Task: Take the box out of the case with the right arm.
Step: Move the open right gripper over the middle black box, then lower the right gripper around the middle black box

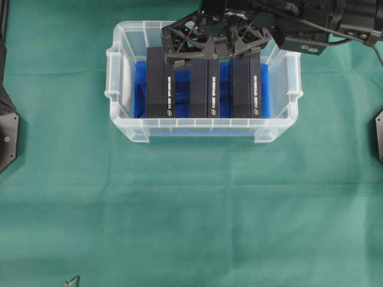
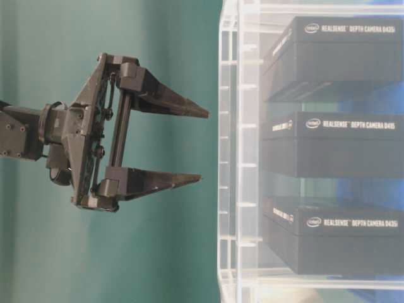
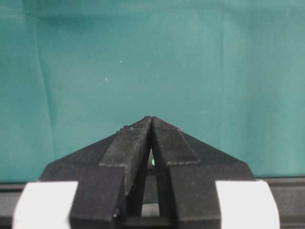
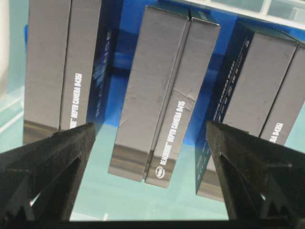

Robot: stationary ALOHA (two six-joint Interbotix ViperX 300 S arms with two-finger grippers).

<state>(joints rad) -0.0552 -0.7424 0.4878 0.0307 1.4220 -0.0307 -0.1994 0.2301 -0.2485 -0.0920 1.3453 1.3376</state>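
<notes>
A green cloth (image 1: 191, 209) covers the whole work surface, edge to edge in the overhead view. It lies mostly flat, with faint creases and soft folds running across it (one straight fold line crosses near the middle). The light is even and diffuse, casting only weak shadows. At table level the same green fills the backdrop. No wall, floor or window shows in any view.

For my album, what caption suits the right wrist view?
Open right tool poised above the middle box of three standing in the clear case.
</notes>
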